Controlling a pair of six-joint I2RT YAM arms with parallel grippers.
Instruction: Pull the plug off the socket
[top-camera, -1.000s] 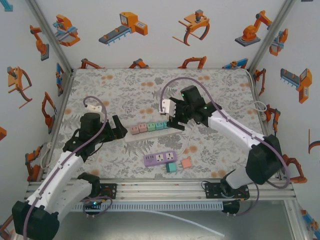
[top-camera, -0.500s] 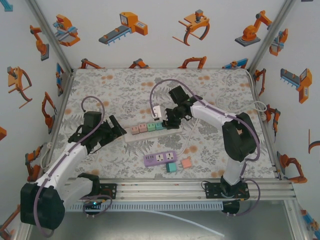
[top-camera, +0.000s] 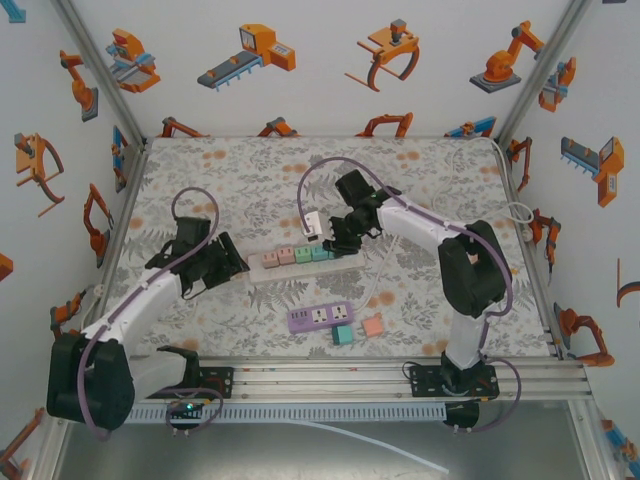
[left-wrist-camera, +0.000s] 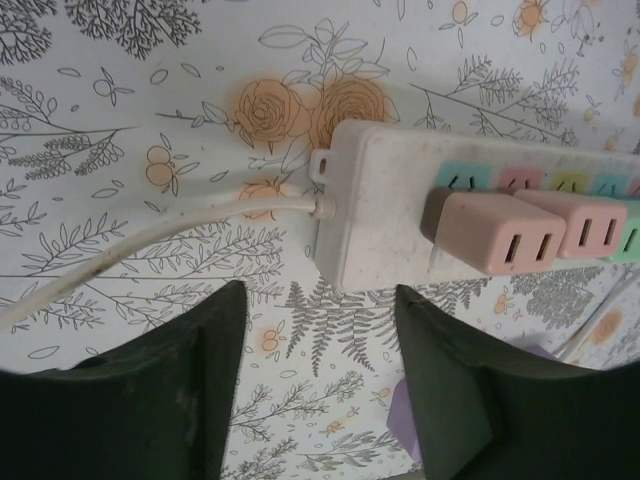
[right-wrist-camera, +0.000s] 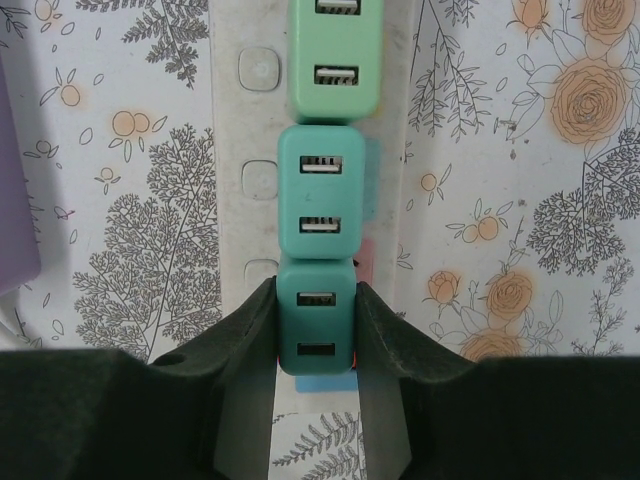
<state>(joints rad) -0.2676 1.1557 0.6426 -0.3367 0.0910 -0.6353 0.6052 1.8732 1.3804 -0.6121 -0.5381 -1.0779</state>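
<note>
The right jaws clamp the end teal plug (right-wrist-camera: 316, 326), seated in the white power strip (right-wrist-camera: 232, 150) on the floral bench (right-wrist-camera: 100, 250); the left jaws stand apart just short of the strip's corded end.

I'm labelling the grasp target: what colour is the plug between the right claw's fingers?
Teal; the plug shows best in the right wrist view.

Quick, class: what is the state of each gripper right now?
Left gripper: open, holding nothing, at the power strip end.
Right gripper: closed on a teal plug.
</note>
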